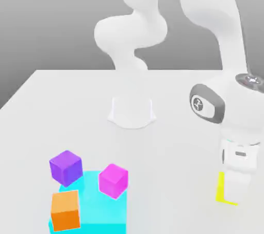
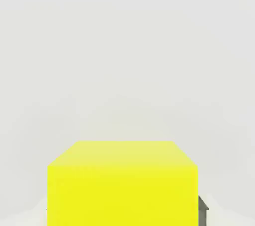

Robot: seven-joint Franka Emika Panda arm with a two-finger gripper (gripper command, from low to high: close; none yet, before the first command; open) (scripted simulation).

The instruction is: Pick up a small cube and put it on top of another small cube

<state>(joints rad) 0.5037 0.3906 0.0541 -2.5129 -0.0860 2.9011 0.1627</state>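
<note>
A small yellow cube (image 1: 220, 188) sits on the white table at the exterior view's right, near the front edge. My gripper (image 1: 232, 196) is lowered straight down over it, its white fingers straddling the cube and shut on it. In the hand view the yellow cube (image 2: 122, 184) lies close under the palm, with a dark fingertip (image 2: 202, 210) pressed against its side. At the exterior view's left stand a small purple cube (image 1: 66, 167), a small magenta cube (image 1: 113, 180) and a small orange cube (image 1: 65, 211).
A larger cyan block (image 1: 95, 212) lies among the cubes at the exterior view's left, with the magenta and orange cubes in front of or on it. The arm's white base (image 1: 131, 111) stands mid-table. Bare table (image 1: 175, 176) separates the yellow cube from the others.
</note>
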